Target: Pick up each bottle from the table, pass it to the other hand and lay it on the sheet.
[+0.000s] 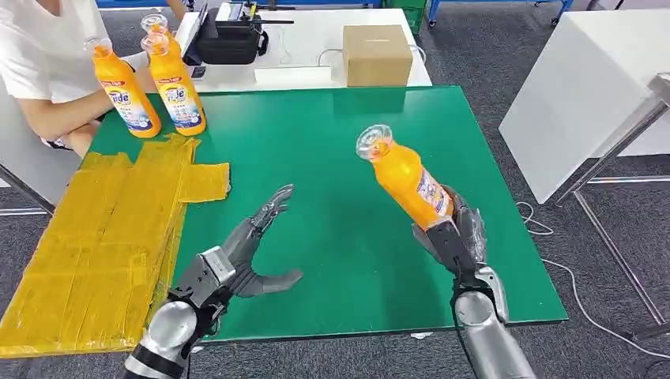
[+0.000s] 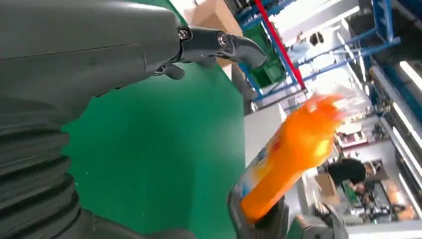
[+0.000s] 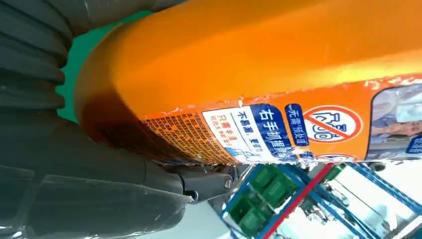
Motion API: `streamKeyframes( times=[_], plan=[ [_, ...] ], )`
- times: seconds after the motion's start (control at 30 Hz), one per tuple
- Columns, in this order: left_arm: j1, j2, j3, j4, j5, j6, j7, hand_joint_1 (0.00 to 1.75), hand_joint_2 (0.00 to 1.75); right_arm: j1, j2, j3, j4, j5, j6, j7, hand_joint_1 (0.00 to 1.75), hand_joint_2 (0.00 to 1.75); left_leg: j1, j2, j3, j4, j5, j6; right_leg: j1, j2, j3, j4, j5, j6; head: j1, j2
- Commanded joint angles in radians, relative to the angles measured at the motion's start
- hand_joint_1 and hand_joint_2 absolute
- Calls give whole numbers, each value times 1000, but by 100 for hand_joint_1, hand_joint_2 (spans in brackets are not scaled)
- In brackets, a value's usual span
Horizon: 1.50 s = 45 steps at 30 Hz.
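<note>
My right hand (image 1: 457, 237) grips one bottle (image 1: 404, 178) above the counter (image 1: 332, 197), cap tilted toward eleven o'clock; its label (image 3: 259, 132) reads close at my wrist. My left hand (image 1: 245, 257) has its fingers spread, empty. Sheet (image 1: 103, 237) at nine o'clock; three bottles (image 1: 150, 79) beyond.

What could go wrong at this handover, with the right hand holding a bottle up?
The right hand grips the bottle only near its base, tilted, so it may slip or swing. The open left hand is apart from it, so a misjudged grasp could drop it onto the table.
</note>
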Motion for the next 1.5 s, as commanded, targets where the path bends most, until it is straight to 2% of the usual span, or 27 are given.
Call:
streamKeyframes(
  times=[0.03,0.23,0.33,0.37,0.53,0.97,1.13,1.27,1.5],
  plan=[
    [-82,33,-69,98,7,-6,6,0,175,-45,70,-26,11,-32,18,-22,175,175,0,1,1,0,-1,-1,0,0,1,0,-1,-1,0,0],
    [-82,33,-69,98,7,-6,6,0,175,-45,70,-26,11,-32,18,-22,175,175,0,0,0,0,-1,-1,0,0,0,0,-1,-1,0,0],
    [-103,29,-92,102,20,-15,-5,0,175,-61,91,-8,30,-102,78,-54,173,175,0,1,0,0,-1,-1,0,0,-1,0,-1,-1,0,0],
    [-114,24,-100,109,26,-20,-3,0,175,-73,103,9,48,-114,94,-55,175,175,2,2,3,0,-3,-3,2,0,3,-1,-2,-2,0,0],
    [-150,9,-122,144,82,-40,13,0,175,-119,154,115,149,-123,113,-61,175,175,1,3,0,0,-1,-2,1,2,-1,0,0,-1,0,0],
    [-179,0,-124,182,189,-59,31,0,175,-177,219,390,312,-87,151,-61,175,175,2,4,4,-1,-3,-4,2,2,2,-1,-2,-2,0,0],
    [-179,0,-124,182,189,-59,31,0,175,-177,220,393,313,-85,148,-60,175,175,2,1,1,0,-2,-3,2,-1,1,-1,-2,-2,0,0],
    [-181,-3,-117,201,204,-61,37,0,175,-172,233,459,312,-62,168,-64,175,175,2,0,1,-1,-2,-3,2,0,0,-1,-1,-1,0,0],
    [-179,-11,-106,234,221,-55,36,0,175,-167,233,514,314,-37,136,-58,175,175,1,-1,-1,-1,-1,-2,1,-2,-2,0,-1,-1,0,0]
  ],
)
